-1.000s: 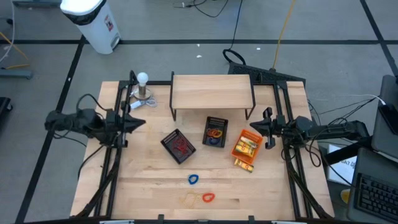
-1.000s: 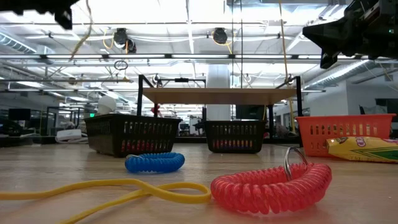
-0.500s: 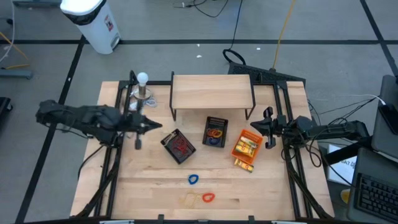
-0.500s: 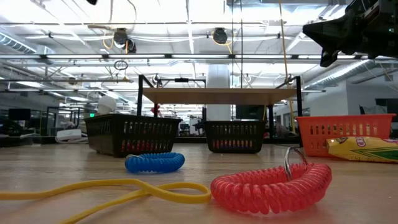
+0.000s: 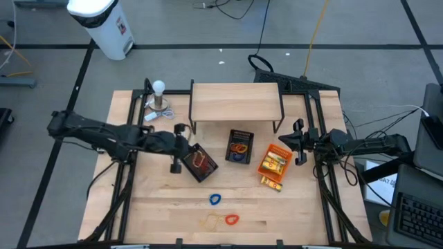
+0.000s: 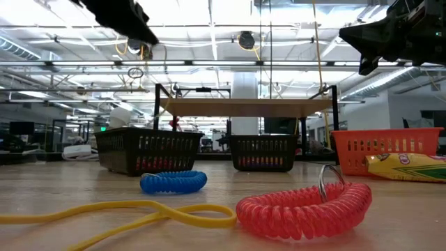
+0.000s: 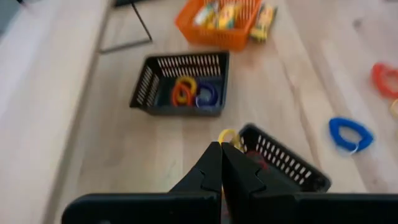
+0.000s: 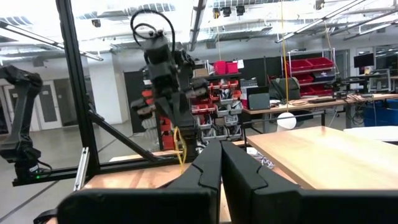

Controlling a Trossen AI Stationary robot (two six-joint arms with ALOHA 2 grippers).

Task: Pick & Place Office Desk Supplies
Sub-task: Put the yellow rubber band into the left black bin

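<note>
Since a second ago our left gripper [image 5: 177,164] has swung beside the black mesh tray [image 5: 199,162], pinching seemingly a yellow band [image 7: 227,136] for dropping in.

Wooden table [image 5: 159,207], three trays [image 5: 239,147], coiled loops [image 5: 215,200], small shelf [image 5: 235,102]

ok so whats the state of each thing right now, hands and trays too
left hand: shut, holding a yellow loop by the left black tray
right hand: shut, empty, beside the orange tray
blue coil: loose on the table
red coil: loose on the table
middle black tray: holds loops
</note>
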